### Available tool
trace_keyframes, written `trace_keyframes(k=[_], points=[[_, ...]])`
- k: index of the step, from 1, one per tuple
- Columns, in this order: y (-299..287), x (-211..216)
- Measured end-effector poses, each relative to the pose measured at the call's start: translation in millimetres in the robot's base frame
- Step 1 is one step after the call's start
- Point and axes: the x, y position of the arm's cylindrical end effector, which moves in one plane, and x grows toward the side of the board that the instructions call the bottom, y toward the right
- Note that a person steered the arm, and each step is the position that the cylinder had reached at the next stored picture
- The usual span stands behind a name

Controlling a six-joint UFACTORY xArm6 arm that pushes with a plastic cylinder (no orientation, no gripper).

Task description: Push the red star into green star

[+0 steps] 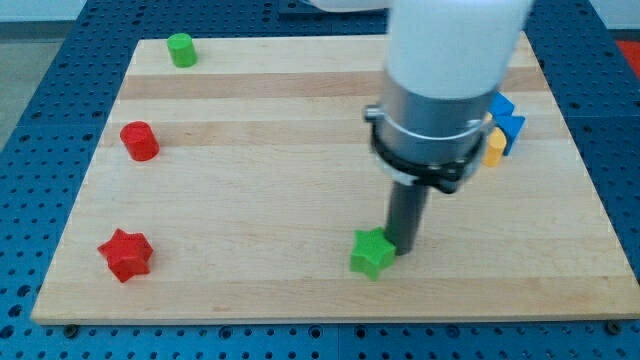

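Observation:
The red star (125,254) lies near the board's lower left corner. The green star (372,252) lies at the lower middle of the board, far to the right of the red star. My tip (404,245) stands just to the right of the green star, touching or almost touching its upper right side. The arm's white and grey body hides the board above the rod.
A red cylinder (140,141) stands at the left, above the red star. A green cylinder (181,49) stands at the top left. Blue blocks (506,118) and a yellow block (494,147) cluster at the right, partly hidden by the arm. The wooden board (250,200) rests on a blue perforated table.

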Motion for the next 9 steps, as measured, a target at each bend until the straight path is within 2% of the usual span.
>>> trace_keyframes(k=[1,2,3,4,5,6,7,9], points=[[-22,0],[-10,-13],[-42,-47],[-142,-72],[-272,-78],[-357,-58],[-357,-46],[-357,13]])
